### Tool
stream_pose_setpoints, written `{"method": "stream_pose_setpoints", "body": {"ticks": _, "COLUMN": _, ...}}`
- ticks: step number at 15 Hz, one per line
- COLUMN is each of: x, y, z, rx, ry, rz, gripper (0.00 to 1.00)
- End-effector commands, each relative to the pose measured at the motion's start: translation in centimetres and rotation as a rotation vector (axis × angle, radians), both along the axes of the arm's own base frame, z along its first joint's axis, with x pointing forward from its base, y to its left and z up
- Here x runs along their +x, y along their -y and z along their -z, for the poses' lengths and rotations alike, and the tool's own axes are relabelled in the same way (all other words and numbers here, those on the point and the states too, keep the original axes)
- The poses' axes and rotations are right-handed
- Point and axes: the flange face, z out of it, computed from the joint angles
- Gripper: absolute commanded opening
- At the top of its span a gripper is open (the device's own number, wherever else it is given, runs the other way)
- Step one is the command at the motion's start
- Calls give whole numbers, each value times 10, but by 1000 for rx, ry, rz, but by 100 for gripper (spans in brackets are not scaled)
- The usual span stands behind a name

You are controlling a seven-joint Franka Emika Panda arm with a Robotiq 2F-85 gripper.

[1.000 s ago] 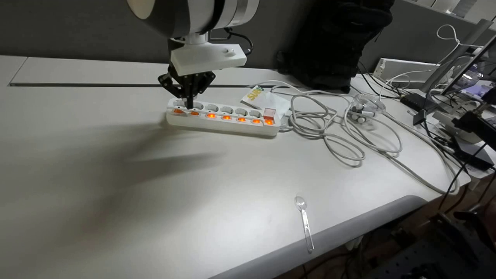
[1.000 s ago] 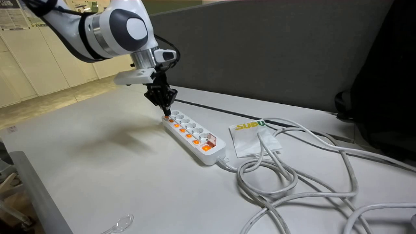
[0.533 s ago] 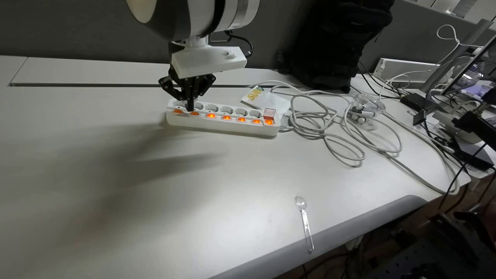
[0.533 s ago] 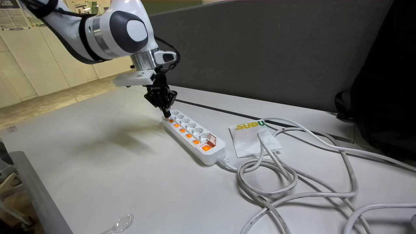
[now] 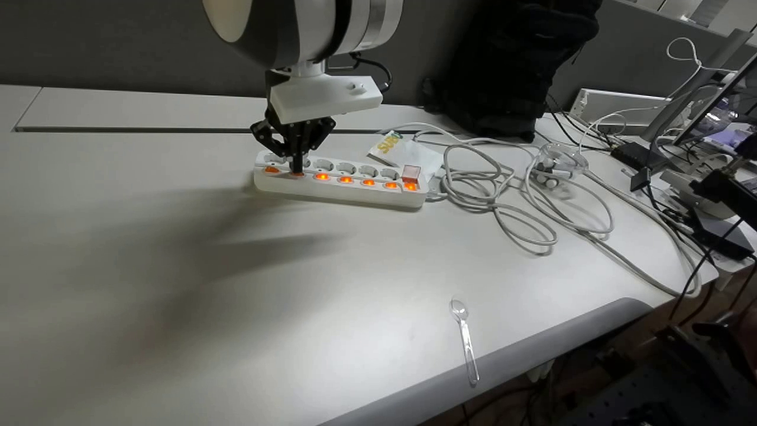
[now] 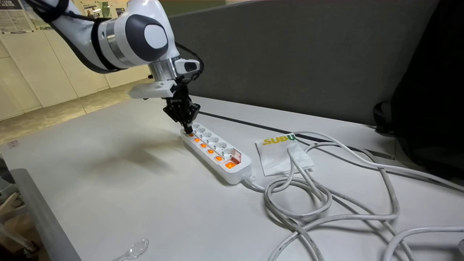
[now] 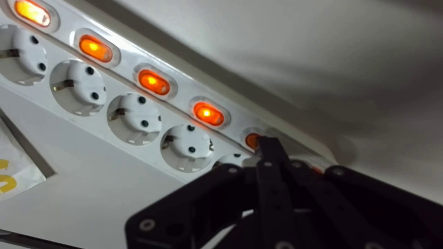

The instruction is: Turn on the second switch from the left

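A white power strip [image 5: 340, 193] with a row of orange switches lies on the table; it also shows in an exterior view [image 6: 222, 173] and the wrist view [image 7: 180, 84]. The second switch from the left [image 7: 252, 140] is dull orange in the wrist view, while the switches further right glow. The fingertips partly cover it in that view. My gripper [image 7: 271, 148] is shut, with nothing seen between its fingers. Its tips are at the second switch in an exterior view [image 5: 297, 170]; contact cannot be told. The leftmost switch [image 5: 271, 170] is orange without a bright glow.
A clear-red flip cover [image 5: 411, 173] stands up at the strip's right end. A paper napkin [image 5: 408, 154] and coiled white cables [image 5: 479, 183] lie to the right. A black backpack [image 5: 514, 65] stands behind. A clear plastic spoon [image 5: 465, 340] lies near the front edge.
My gripper has moved slightly right and down in both exterior views, from between the leftmost and second switches onto the second switch. The strip has not moved.
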Motion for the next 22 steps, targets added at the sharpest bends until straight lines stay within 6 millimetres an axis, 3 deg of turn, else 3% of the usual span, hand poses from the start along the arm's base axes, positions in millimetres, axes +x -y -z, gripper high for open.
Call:
{"method": "stream_pose_setpoints", "body": {"ticks": 1, "x": 0, "y": 7, "z": 4, "rx": 3, "ry": 1, "rz": 22, "gripper": 0}}
{"method": "stream_pose_setpoints", "body": {"ticks": 22, "x": -3, "y": -5, "z": 14, "rx": -3, "ry": 10, "rz": -25, "gripper": 0}}
